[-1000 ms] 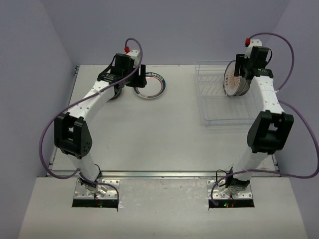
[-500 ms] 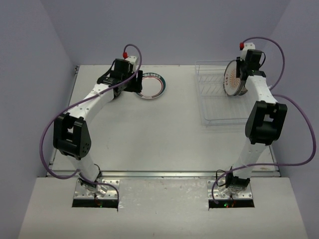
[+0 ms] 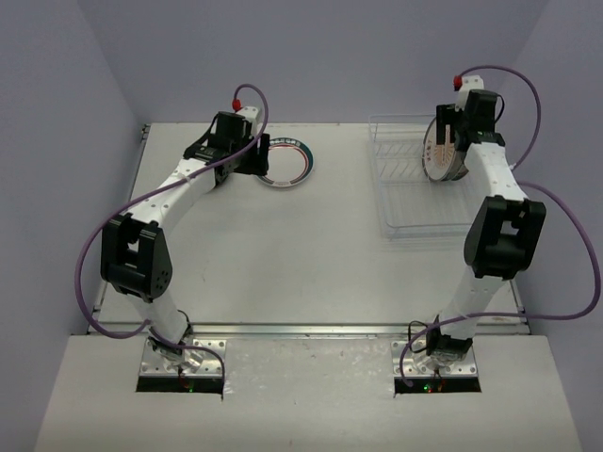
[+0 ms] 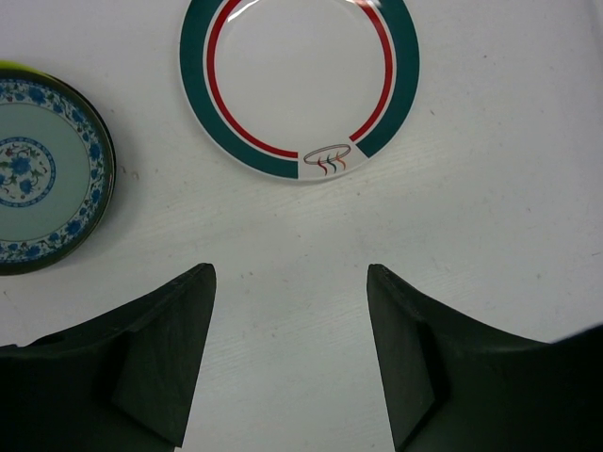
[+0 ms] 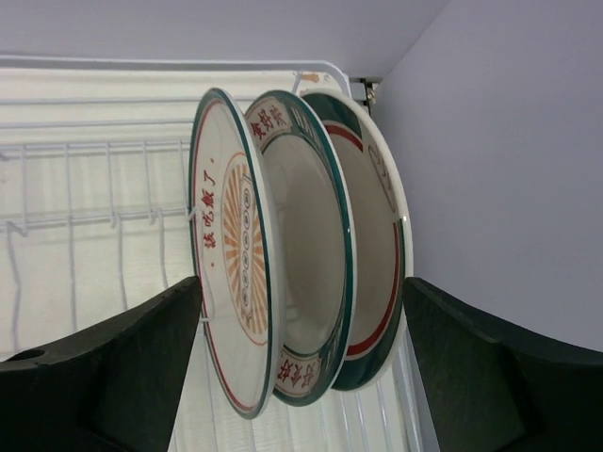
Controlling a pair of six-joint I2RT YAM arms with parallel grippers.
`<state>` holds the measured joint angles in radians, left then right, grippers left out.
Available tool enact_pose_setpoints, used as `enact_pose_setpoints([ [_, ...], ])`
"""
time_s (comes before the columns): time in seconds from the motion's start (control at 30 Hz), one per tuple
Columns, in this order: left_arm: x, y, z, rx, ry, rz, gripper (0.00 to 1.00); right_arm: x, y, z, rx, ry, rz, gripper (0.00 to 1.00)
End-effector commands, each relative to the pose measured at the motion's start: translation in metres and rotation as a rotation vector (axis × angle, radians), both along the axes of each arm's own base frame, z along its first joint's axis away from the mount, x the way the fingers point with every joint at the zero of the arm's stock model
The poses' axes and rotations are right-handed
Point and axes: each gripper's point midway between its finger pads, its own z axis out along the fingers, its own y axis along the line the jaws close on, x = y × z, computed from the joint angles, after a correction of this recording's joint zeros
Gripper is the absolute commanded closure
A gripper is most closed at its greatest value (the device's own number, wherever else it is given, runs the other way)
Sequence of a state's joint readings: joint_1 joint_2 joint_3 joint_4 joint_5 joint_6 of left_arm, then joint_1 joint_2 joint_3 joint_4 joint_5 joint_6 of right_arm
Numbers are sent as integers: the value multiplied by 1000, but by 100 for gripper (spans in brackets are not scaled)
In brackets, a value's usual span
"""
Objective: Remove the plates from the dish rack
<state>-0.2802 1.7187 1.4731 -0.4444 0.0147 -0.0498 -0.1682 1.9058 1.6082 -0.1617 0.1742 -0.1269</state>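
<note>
Three plates stand upright on edge in the dish rack [image 3: 412, 188], at its far right end, far-right on the table [image 3: 283, 254]. In the right wrist view: sunburst plate [image 5: 231, 254] on the left, dark-green-rimmed plate [image 5: 316, 235] in the middle, green-and-red-rimmed plate [image 5: 382, 226] on the right, packed close and overlapping. The bottoms of all three are in view, but their slots are not clear. The top view shows only the nearest face; the arm hides the rest.

The right gripper [image 5: 297, 311] is at the plates with its fingers [image 5: 122, 377] spread wide, one on each side of the group. Contact with any plate: cannot tell.

Far-left on the table, a striped-rim plate [image 4: 297, 80] lies flat, its top cut off. A blue-patterned plate [image 4: 42, 174] lies beside it, apart and cut by the left edge, on a dark rim with a yellow-green sliver behind; what lies under it cannot be made out. The left gripper [image 4: 287, 348] hovers near both with its fingers [image 4: 160, 358] spread and nothing between them.
</note>
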Motion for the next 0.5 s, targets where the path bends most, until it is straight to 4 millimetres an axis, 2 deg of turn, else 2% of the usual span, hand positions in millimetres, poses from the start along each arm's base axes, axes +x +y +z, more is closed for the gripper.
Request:
enact_pose_setpoints([
  [0.0,4,0,27,-26,-81,-1,37,-5,12,73,-16,-161,58,17],
  [0.07,4,1,27,-26,-81,1,37,-3,16,77,-9,-160,74,24],
  [0.2,3,0,27,-28,-82,-2,37,5,18,66,-1,-120,86,32],
  [0.47,3,0,23,-26,-73,-5,36,22,14,30,7,-42,83,45],
])
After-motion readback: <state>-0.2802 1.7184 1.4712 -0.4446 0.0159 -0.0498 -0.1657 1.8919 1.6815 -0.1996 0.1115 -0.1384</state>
